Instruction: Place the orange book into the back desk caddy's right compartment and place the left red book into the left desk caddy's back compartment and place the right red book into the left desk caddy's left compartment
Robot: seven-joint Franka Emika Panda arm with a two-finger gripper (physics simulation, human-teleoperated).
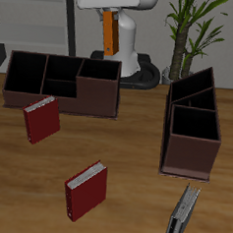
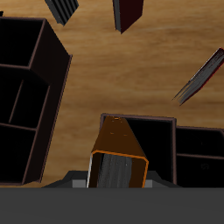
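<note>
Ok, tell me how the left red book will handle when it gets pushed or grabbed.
The left red book seems to stand on its edge, so a push on its cover would likely tip it over. Its hard cover looks rigid, so it probably will not flop when gripped. The smooth cover might slip under a light grip.

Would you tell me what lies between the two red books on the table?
Nothing lies there: in the exterior view, the stretch of table between the right red book and the left red book is bare wood.
</note>
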